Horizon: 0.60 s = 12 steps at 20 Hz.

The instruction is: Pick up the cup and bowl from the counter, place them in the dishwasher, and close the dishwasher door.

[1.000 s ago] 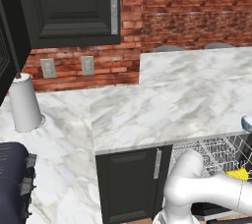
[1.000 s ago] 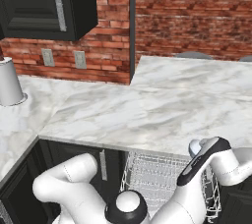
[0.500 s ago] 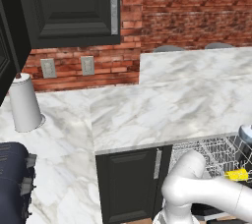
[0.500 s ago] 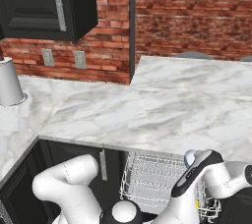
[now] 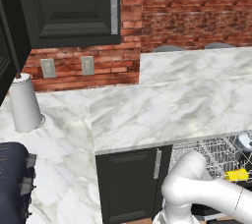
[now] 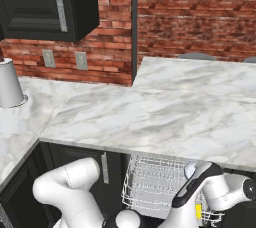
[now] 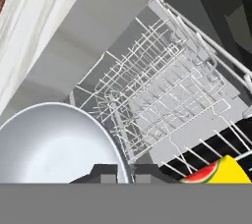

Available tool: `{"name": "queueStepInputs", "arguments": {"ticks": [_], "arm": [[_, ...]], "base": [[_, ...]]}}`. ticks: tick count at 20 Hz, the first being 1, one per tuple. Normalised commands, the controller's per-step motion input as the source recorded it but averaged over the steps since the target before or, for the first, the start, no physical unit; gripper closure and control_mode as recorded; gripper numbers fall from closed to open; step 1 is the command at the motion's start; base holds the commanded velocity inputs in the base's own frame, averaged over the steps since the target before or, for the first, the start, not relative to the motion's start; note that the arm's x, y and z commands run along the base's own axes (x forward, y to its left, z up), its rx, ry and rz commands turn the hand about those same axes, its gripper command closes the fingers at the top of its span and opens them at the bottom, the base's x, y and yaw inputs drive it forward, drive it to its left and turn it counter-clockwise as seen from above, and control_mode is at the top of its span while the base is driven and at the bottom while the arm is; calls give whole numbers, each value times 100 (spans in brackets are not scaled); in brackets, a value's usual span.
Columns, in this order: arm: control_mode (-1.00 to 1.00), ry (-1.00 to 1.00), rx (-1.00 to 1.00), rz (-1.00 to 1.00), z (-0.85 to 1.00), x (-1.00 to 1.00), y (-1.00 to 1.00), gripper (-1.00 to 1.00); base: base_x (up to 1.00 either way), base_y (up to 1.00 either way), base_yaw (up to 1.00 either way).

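While your gripper (image 7: 126,173) pinches the smooth, round, pale bowl (image 7: 54,144) by its rim, the bowl sits right at the fingertips over the white wire rack (image 7: 167,100) of the dark dishwasher (image 6: 165,187).

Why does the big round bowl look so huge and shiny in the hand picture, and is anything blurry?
In the hand view, the bowl sits right up against the camera, so it looks huge, with soft pale shading and no sharp glare; the white wire rack behind it stays crisp. In the left base view, the counter is evenly lit with faint shadows. Nothing looks blurred.
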Motion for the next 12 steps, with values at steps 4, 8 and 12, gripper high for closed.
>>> {"name": "queueStepInputs", "arguments": {"ticks": [4, 8, 12], "arm": [[-100, -1, 0, 0, -1, -34, 0, 100], [-100, 0, 1, 0, -14, -20, 0, 100], [-100, 0, 1, 0, -41, -5, 0, 100]], "base": [[0, 0, 0], [0, 0, 0], [0, 0, 0]]}}
